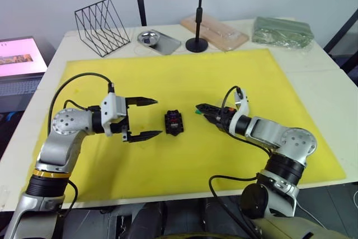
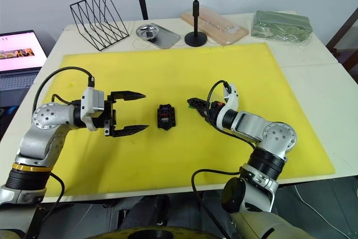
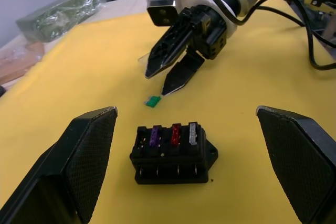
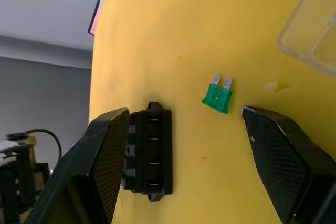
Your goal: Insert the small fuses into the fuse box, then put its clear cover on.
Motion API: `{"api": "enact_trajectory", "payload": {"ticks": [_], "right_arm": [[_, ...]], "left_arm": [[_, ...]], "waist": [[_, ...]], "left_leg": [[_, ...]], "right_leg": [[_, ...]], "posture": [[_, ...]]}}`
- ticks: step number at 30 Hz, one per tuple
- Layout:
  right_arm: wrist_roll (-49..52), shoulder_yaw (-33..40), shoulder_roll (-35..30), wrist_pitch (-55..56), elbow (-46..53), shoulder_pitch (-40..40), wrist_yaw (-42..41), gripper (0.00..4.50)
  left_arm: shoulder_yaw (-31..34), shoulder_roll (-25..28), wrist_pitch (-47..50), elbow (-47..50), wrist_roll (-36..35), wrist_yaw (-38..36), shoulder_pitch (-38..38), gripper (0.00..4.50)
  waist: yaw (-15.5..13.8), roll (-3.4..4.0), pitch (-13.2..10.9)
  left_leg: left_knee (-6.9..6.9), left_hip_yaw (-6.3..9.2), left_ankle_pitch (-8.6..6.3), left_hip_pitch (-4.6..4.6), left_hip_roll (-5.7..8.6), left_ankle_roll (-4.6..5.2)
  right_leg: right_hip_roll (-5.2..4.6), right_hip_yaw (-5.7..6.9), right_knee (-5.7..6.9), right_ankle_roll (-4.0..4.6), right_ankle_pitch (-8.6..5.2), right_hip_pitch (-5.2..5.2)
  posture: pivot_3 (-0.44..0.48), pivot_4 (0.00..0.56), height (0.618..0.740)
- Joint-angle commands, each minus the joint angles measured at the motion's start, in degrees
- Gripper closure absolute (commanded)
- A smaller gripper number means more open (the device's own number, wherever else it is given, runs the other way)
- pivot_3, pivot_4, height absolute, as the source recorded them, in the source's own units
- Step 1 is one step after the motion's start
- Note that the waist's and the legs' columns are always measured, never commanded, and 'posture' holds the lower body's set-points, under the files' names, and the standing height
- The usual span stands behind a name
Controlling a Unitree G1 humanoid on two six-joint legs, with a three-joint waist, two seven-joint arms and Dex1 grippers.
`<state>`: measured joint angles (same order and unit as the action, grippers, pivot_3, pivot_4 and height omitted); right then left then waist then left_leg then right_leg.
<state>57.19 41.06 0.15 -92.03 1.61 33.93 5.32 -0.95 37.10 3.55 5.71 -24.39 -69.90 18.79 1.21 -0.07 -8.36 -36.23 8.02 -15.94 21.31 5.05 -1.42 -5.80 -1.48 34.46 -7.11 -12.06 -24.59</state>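
The black fuse box (image 1: 174, 122) sits mid-mat on the yellow mat (image 1: 184, 76), with a purple, a red and a grey fuse (image 3: 173, 134) standing in its slots. One green fuse (image 4: 217, 98) lies flat on the mat just right of the box. My right gripper (image 1: 200, 108) hovers low over that green fuse, open, its fingers either side of it and not touching it. An edge of the clear cover (image 4: 315, 30) lies on the mat beside the right gripper. My left gripper (image 1: 155, 117) is open just left of the box, its fingers wide apart and holding nothing.
Along the table's far edge stand a black wire rack (image 1: 100, 26), a metal tray (image 1: 158, 41), a black stand (image 1: 197, 43), a clear-wrapped wooden board (image 1: 215, 31) and a green bag (image 1: 282, 31). A laptop (image 1: 19, 57) sits off the table's left.
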Motion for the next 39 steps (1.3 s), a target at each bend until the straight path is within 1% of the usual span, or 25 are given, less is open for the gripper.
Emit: {"api": "enact_trajectory", "payload": {"ticks": [1, 7, 13, 17, 20, 23, 28, 30, 31, 35, 39], "right_arm": [[-0.5, -0.2, 0.5, 0.2, -1.0, 0.8, -0.3, 0.94], [-1.5, -2.0, -3.1, 1.7, -5.2, 1.3, -3.8, 0.94], [-0.9, -5.6, -8.9, 2.5, -12.2, 4.1, -12.4, 0.94], [-2.5, -9.5, -12.0, 3.8, -16.6, 5.6, -16.9, 0.94], [-4.3, -13.3, -14.1, 6.3, -21.0, 7.0, -21.8, 0.94], [-5.8, -16.0, -14.9, 8.0, -23.7, 7.5, -24.7, 0.94], [-7.1, -18.6, -15.3, 9.0, -24.5, 7.0, -27.7, 0.94], [-7.8, -19.1, -15.3, 9.6, -24.7, 6.6, -28.2, 1.28], [-8.4, -19.5, -15.4, 10.2, -24.9, 6.5, -28.4, 1.53], [-10.5, -20.3, -15.5, 12.3, -26.3, 6.9, -28.7, 2.92], [-11.8, -21.5, -15.2, 13.7, -26.1, 6.5, -29.3, 2.92]], "left_arm": [[0.7, 0.3, 0.1, 1.2, -0.6, 0.1, 1.3, 0.0], [0.5, 0.4, 0.2, 1.1, -0.5, 0.2, 1.5, 0.0], [-0.3, 0.3, -0.2, 1.0, 0.1, -0.3, 1.9, 0.0], [-0.6, 0.1, 0.0, 1.1, 0.1, -0.1, 2.1, 0.0], [-0.8, 0.4, -0.1, 1.3, 0.3, -0.3, 2.1, 0.0], [-0.4, 0.7, 0.3, 2.0, 0.1, 0.1, 1.7, 0.0], [-0.1, 0.8, 0.9, 2.5, 0.0, 0.5, 1.4, 0.0], [0.0, 0.8, 0.9, 2.9, 0.1, 0.7, 1.1, 0.0], [0.0, 0.8, 1.0, 3.0, 0.0, 0.7, 1.0, 0.0], [0.0, 0.7, 1.1, 3.3, 0.1, 0.8, 1.0, 0.0], [-0.1, 0.6, 1.0, 3.2, 0.1, 0.9, 1.1, 0.0]], "waist": [[0.0, 0.0, 0.0], [0.0, 0.0, 0.0], [0.0, 0.0, 0.0], [0.0, 0.0, 0.0], [0.0, 0.0, 0.0], [0.0, -0.01, 0.0], [0.2, -0.02, 0.0], [0.3, -0.02, 0.0], [0.3, -0.02, 0.0], [0.3, -0.02, 0.0], [0.2, -0.03, 0.0]], "left_leg": [[0.0, 0.0, 0.0, 0.0, 0.0, 0.0], [-0.01, -0.01, 0.0, -0.01, 0.0, 0.0], [-0.02, -0.06, 0.0, -0.02, 0.01, 0.0], [-0.01, -0.12, 0.0, -0.01, 0.02, 0.01], [-0.01, -0.14, 0.0, -0.01, 0.02, 0.01], [-0.02, -0.16, 0.0, -0.01, 0.02, 0.01], [-0.02, -0.12, 0.0, -0.02, 0.01, 0.01], [-0.02, -0.08, 0.0, -0.02, 0.01, 0.01], [-0.02, -0.07, 0.0, -0.02, 0.01, 0.0], [-0.01, -0.07, 0.0, -0.02, 0.01, 0.0], [-0.03, -0.05, 0.0, -0.01, 0.01, 0.0]], "right_leg": [[0.01, 0.0, 0.0, 0.0, 0.0, 0.0], [0.02, -0.01, 0.0, 0.0, 0.0, 0.01], [0.02, 0.0, 0.0, 0.0, 0.0, 0.04], [0.03, 0.0, -0.01, 0.0, 0.0, 0.04], [0.03, 0.0, -0.02, 0.0, 0.0, 0.04], [0.03, 0.0, -0.02, 0.0, 0.0, 0.04], [0.06, 0.0, -0.01, 0.0, 0.0, 0.04], [0.06, -0.01, -0.02, 0.0, 0.0, 0.04], [0.06, -0.01, -0.02, 0.0, 0.0, 0.04], [0.06, -0.01, -0.02, 0.0, 0.0, 0.03], [0.06, -0.01, -0.02, 0.0, 0.0, 0.03]], "posture": [[0.0, 0.15, 0.74], [0.0, 0.15, 0.74], [0.0, 0.15, 0.74], [0.0, 0.15, 0.74], [0.0, 0.15, 0.74], [0.0, 0.15, 0.74], [0.0, 0.15, 0.74], [0.0, 0.15, 0.74], [0.0, 0.15, 0.74], [0.0, 0.15, 0.74], [0.0, 0.15, 0.74]]}}
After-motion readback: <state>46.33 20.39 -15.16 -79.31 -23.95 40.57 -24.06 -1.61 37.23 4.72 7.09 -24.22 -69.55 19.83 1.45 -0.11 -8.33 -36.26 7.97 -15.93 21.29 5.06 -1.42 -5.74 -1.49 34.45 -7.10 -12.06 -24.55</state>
